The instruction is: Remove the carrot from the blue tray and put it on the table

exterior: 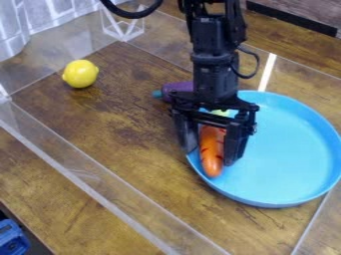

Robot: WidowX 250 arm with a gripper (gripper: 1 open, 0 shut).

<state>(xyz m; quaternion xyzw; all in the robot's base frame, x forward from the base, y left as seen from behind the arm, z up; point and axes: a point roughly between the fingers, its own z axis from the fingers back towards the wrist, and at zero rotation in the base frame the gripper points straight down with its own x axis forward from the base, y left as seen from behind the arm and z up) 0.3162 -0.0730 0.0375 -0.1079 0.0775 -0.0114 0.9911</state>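
The gripper points steeply down over the left part of the blue tray, its two dark fingers spread wide — open, one on each side of the carrot. Whether either finger touches the carrot cannot be told; nothing is clamped. The carrot lies inside the tray near its left rim, orange body showing between the fingers, with its lower end pointing toward the tray's near-left rim. Its leafy top is hidden behind the gripper.

Above the fingers the black arm rises almost straight up and leaves the view at the top edge. Just behind the gripper's left side, at the tray's far-left rim, a purple eggplant peeks out.

The tray sits toward the right edge of the table, its right rim cut by the picture's edge. A yellow lemon rests on the bare wood well apart, toward the far-left corner. Clear plastic walls run along the table's left and near sides.
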